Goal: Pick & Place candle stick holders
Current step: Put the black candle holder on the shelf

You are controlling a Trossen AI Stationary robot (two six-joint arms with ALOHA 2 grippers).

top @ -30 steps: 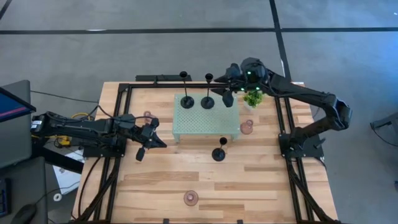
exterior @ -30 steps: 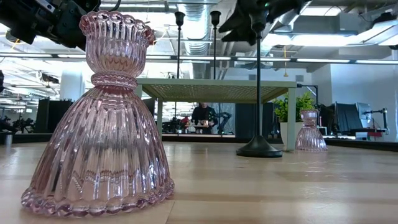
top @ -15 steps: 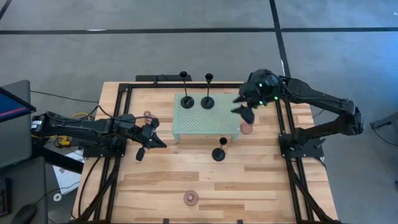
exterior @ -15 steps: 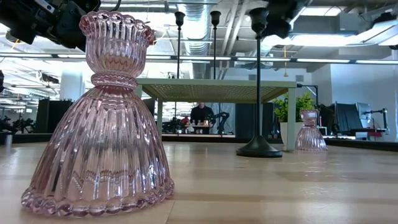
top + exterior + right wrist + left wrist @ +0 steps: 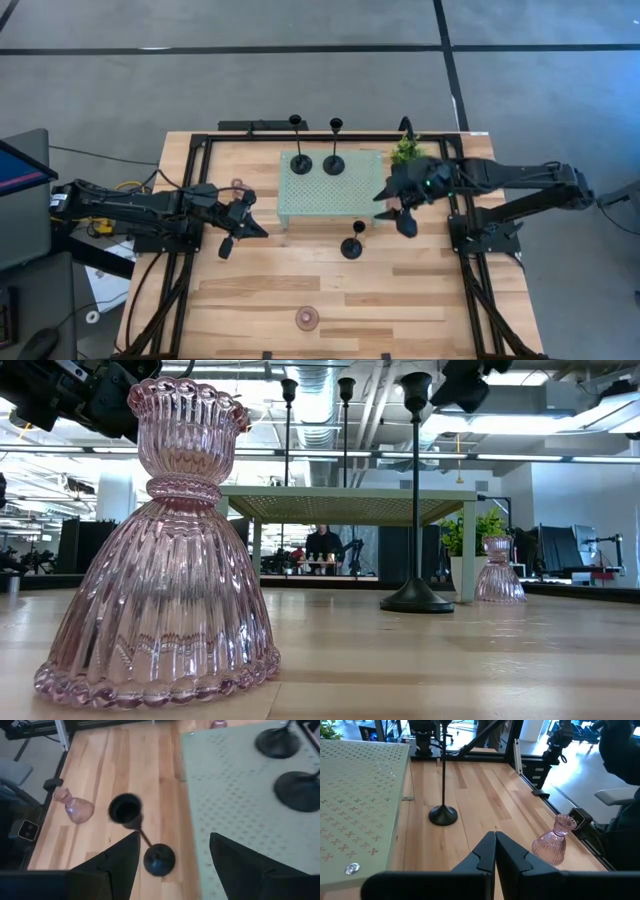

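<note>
Two black candle stick holders [image 5: 301, 163] [image 5: 334, 163] stand by their disc bases on the pale green tray [image 5: 330, 200]. A third black holder [image 5: 352, 247] [image 5: 150, 856] stands on the table just near of the tray. My right gripper [image 5: 397, 208] [image 5: 172, 845] is open and empty, hovering right of the tray beside this holder. It hides one pink glass holder in the high view; that holder shows in the low view [image 5: 498, 575]. Another pink holder [image 5: 307, 318] stands near the front edge, and a third [image 5: 237, 186] by my left gripper [image 5: 258, 230] [image 5: 495, 850], which is shut and empty.
A small green potted plant [image 5: 405, 150] stands at the tray's far right corner. Black frame rails [image 5: 455, 200] run along the table's left and right sides. Bare wood [image 5: 420, 290] lies between the tray and the front edge.
My right gripper has gone from the far side, by the tray's far right corner and the plant, toward the near edge. It now hovers right of the tray, close to the black holder on the table. No holder has moved.
</note>
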